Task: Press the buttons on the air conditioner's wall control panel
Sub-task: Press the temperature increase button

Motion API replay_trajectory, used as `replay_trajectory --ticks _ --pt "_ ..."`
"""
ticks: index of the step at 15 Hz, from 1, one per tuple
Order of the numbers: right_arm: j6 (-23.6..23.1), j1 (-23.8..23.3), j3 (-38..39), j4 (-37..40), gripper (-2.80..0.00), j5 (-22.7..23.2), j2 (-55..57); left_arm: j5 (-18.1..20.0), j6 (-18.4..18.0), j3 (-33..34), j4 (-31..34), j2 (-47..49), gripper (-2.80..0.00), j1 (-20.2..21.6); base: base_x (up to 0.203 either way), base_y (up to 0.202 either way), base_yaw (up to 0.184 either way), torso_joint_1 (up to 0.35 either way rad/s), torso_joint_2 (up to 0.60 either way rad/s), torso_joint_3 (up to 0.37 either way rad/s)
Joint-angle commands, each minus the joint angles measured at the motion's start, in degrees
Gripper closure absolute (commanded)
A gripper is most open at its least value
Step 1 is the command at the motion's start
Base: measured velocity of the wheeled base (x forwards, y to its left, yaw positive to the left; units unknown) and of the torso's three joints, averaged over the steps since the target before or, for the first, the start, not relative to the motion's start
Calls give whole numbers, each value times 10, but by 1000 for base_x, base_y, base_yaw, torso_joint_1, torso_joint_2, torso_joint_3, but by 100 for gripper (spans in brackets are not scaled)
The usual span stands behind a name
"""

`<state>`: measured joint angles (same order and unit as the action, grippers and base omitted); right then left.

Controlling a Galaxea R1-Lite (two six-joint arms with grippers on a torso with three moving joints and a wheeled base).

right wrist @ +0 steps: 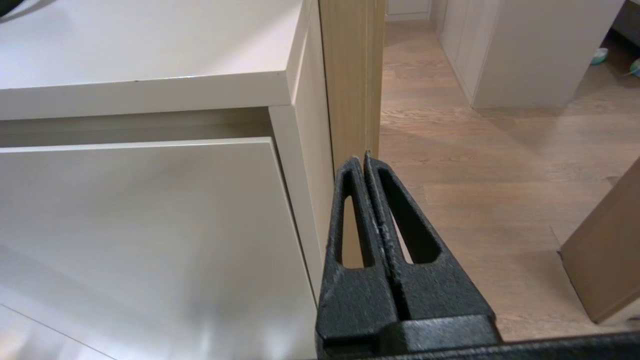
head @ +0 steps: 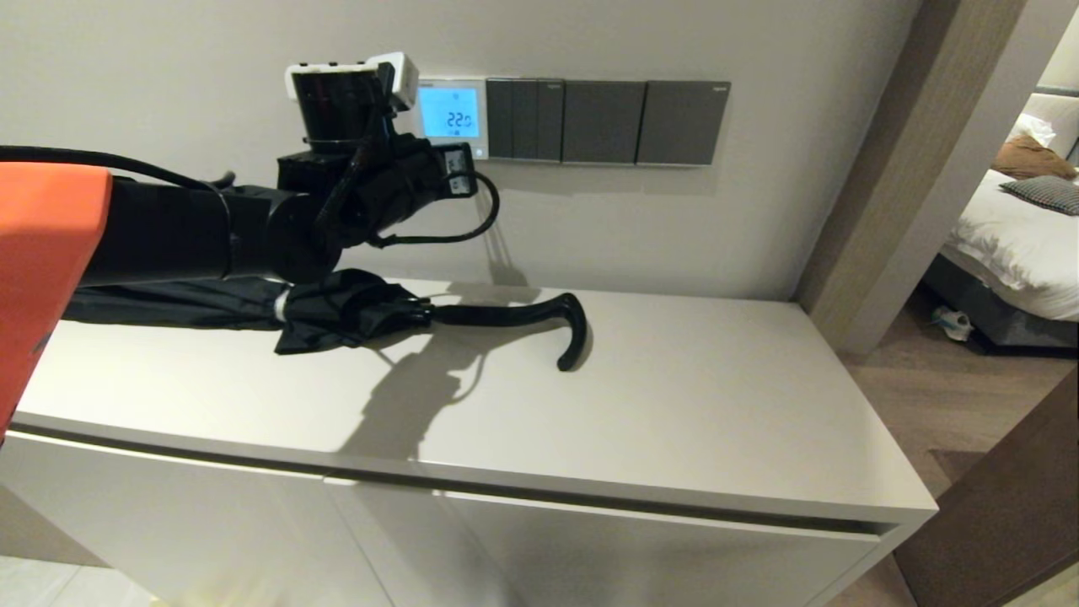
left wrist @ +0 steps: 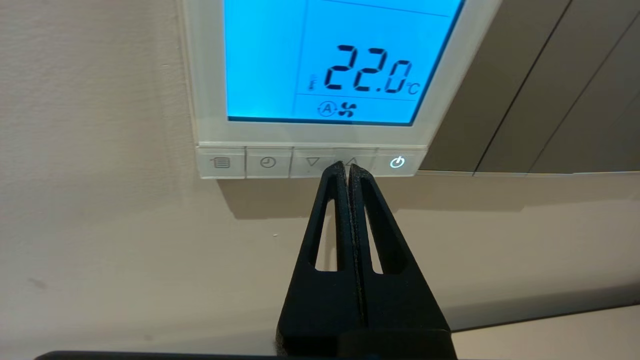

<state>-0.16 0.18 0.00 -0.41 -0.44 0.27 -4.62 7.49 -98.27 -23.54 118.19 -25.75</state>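
Buttons [left wrist: 312,162]: left end effector [left wrist: 347,166] touches them, wrist view only.

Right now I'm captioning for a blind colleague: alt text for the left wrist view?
The shut left gripper tips meet the buttons between the down and up arrows, under the control panel glowing blue at 22.0 °C.

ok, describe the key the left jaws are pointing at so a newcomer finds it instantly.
On the wall above the cabinet, find the lit blue thermostat. In its key strip, the closed left gripper meets the up-triangle key, between the down-triangle key and the glowing power key.
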Motion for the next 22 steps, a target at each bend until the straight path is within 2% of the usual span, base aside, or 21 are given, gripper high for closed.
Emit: replay_trajectory --ticks 1,22 --pt "0 0 2 0 0 0 0 0 1 -4 -2 5 0 0 0 0 0 0 0 0" --pt "0 0 2 0 0 0 0 -1 0 1 -4 6 0 0 0 0 0 0 0 0"
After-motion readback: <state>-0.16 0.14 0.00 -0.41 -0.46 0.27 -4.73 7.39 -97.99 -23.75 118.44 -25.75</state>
